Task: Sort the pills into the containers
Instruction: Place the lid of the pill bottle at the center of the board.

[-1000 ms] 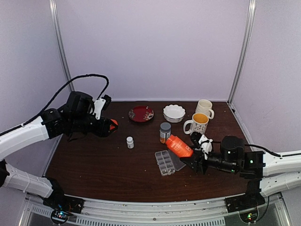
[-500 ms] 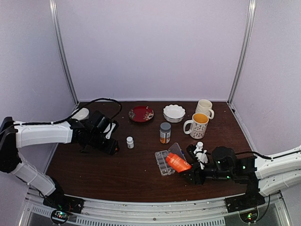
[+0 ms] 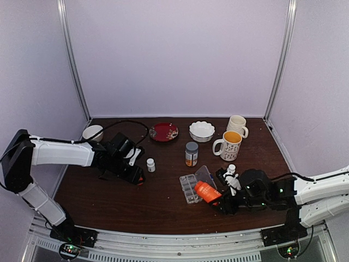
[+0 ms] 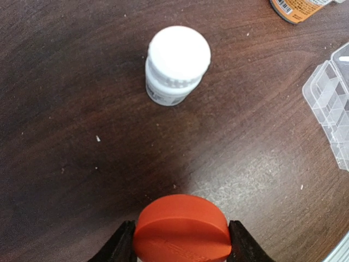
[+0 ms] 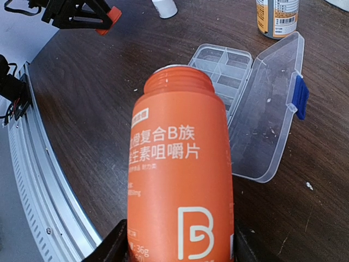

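The clear organizer box (image 3: 191, 189) lies open, its lid (image 5: 267, 120) propped up to the right of the containers (image 5: 224, 66). My right gripper (image 5: 180, 246) is shut on the orange pill bottle (image 5: 180, 180). The bottle is uncapped and tilted, with its mouth (image 3: 199, 186) at the box's near edge. My left gripper (image 4: 181, 244) is shut on the bottle's orange cap (image 4: 181, 225), low over the table (image 3: 109, 196) left of centre (image 3: 139, 178). I cannot make out any pills in the containers or in the bottle.
A small white bottle (image 3: 150, 165) stands just beyond the left gripper, also in the left wrist view (image 4: 176, 65). An amber bottle with a grey cap (image 3: 191, 153) stands behind the box. At the back are a red plate (image 3: 163, 131), a white scalloped bowl (image 3: 202, 131), two mugs (image 3: 229, 143) and a small white bowl (image 3: 92, 132).
My left arm has come down and to the right with the cap, close to the table. My right gripper has drawn nearer with the bottle. The organizer's lid now stands raised.
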`<state>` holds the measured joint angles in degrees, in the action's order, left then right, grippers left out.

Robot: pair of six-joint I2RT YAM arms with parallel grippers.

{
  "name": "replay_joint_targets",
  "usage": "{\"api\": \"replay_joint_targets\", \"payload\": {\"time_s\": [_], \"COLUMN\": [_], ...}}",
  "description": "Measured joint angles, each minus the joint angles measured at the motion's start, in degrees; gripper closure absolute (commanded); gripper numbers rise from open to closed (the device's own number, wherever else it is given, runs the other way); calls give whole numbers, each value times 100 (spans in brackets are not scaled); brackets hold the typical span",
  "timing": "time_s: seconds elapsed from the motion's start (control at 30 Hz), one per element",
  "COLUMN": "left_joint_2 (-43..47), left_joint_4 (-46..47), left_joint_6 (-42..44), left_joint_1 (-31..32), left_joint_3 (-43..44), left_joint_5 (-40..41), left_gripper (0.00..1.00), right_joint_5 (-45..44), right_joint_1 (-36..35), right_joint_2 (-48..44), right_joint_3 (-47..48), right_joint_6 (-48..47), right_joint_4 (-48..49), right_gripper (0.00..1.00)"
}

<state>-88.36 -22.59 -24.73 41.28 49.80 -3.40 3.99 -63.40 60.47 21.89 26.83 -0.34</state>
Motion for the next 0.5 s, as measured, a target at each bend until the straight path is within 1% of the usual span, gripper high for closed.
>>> {"api": "replay_joint_targets", "payload": {"time_s": [0.07, 0.17, 0.2, 0.27, 0.4, 0.5], "left_joint_2": [0, 0, 2, 28, 216, 337], "left_joint_4": [114, 319, 363, 485, 616, 634], "left_joint_6": [-2, -2, -2, -4, -4, -4], "left_joint_1": [0, 0, 0, 0, 0, 0], "left_joint_3": [-24, -149, -188, -323, -605, -654], "left_joint_5": [-24, -48, -48, -42, 46, 109], "left_gripper": [89, 85, 87, 99, 100, 100], "right_joint_5": [0, 2, 2, 2, 0, -2], "right_joint_1": [0, 0, 0, 0, 0, 0], "right_joint_2": [66, 179, 269, 363, 487, 549], "right_joint_3": [85, 188, 229, 302, 446, 546], "right_joint_6": [87, 203, 216, 247, 350, 391], "right_joint_4": [-46, -122, -168, -243, -385, -511], "right_gripper": [100, 100, 100, 100, 100, 100]}}
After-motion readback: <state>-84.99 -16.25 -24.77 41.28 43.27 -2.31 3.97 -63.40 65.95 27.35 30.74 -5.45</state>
